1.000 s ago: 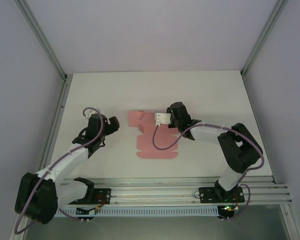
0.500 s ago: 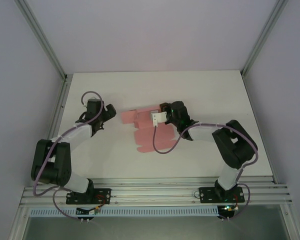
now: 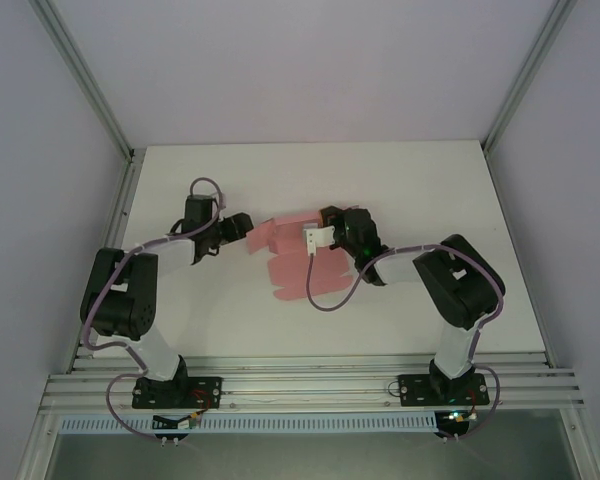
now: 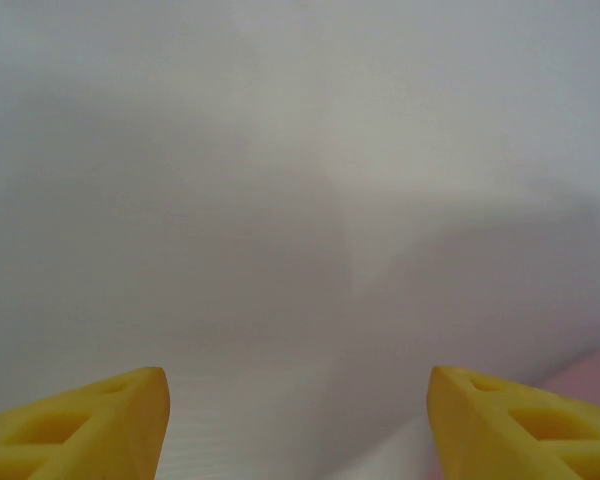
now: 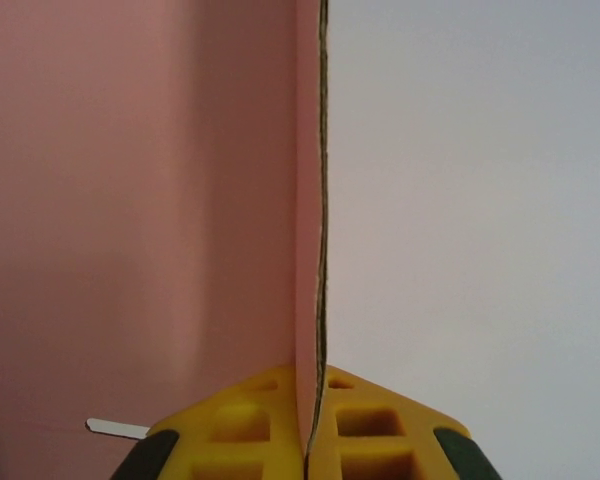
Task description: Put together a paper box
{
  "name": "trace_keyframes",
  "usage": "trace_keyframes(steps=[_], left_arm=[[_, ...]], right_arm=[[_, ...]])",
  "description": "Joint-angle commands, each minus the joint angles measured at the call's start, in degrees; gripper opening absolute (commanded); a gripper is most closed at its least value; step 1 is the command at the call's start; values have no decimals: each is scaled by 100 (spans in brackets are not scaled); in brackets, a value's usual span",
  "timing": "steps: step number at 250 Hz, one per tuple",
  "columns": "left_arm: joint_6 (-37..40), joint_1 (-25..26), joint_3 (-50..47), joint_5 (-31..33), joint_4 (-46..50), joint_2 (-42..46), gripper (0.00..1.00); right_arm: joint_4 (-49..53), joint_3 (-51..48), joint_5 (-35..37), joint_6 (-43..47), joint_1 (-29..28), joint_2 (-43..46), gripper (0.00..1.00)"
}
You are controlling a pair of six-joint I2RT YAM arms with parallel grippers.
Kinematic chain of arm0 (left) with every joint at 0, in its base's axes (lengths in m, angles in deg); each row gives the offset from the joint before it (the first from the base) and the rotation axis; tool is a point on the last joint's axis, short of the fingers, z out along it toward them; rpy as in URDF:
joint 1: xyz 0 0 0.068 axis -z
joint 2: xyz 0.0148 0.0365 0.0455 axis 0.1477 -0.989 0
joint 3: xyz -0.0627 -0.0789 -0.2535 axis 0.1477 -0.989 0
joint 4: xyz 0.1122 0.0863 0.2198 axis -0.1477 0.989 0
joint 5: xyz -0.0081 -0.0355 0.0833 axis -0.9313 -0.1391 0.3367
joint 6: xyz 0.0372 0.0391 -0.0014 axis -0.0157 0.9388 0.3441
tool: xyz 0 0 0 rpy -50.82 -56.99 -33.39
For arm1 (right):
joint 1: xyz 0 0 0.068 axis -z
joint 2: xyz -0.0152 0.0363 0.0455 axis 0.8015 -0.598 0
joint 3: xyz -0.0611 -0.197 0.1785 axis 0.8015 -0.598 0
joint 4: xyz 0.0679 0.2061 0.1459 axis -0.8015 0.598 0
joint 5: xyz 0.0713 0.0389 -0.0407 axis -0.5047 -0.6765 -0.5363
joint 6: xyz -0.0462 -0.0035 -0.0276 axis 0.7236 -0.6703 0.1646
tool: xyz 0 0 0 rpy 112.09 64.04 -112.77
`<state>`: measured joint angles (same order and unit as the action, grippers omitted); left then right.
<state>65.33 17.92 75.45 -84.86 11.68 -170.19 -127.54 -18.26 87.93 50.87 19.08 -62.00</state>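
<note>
There is a single pink card sheet, partly folded into a paper box, and one white bench [image 3: 410,190]. Two arms are present, the left arm [image 3: 160,250] and the right arm [image 3: 450,285]. They carry two tools, the left tool [image 3: 243,226] and the right tool [image 3: 327,217], each with two yellow fingers [image 4: 90,420]. Two purple cables [image 3: 315,296] run, one per arm.
</note>
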Motion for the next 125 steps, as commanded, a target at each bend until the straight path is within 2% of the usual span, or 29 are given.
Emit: trace_keyframes(steps=[1,50,87,125], left_arm=[[242,200,-401,-490,-429,382,66],[394,504,-921,-314,-544,905,63],[446,726,-1233,-511,-991,979,61],[647,924,-1084,-913,-1086,759,49]], right_arm=[[-770,-230,183,-67,-37,-70,0],[-1072,-672,450,-98,-151,43,0],[-1497,-955,734,-186,-343,-136,0],[-1753,-997,975,-83,-511,-279,0]])
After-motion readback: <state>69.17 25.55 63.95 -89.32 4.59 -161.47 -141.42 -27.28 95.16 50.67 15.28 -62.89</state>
